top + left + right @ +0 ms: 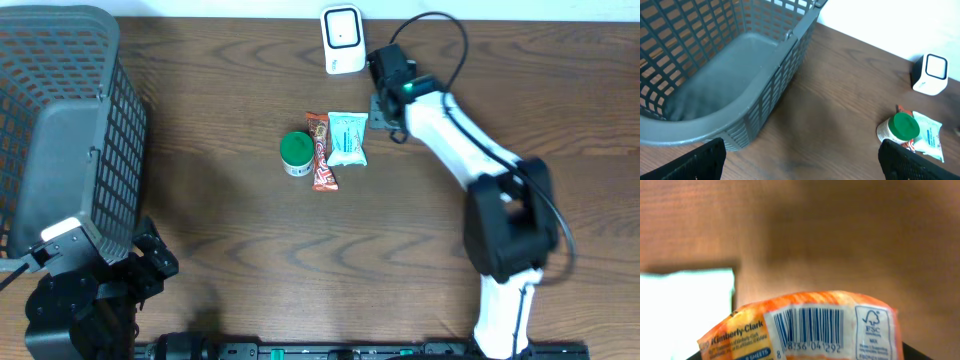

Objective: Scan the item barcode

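An orange Kimberly-Clark tissue pack (805, 325) sits between the jaws of my right gripper (800, 356), its barcode (809, 326) facing the wrist camera. The pack spans the whole gap, and only dark finger corners show at the frame's bottom edge. Overhead, my right gripper (385, 105) hovers just right of and below the white scanner (343, 38), and the arm hides the pack. A bright white shape (685, 297) lies left of the pack in the right wrist view. My left gripper (802, 167) is open and empty beside the basket.
A grey mesh basket (60, 130) fills the left side of the table. Mid-table lie a green-lidded jar (295, 150), a red snack bar (321, 152) and a teal-and-white packet (347, 138). The left wrist view shows the jar (904, 126) and the scanner (931, 74).
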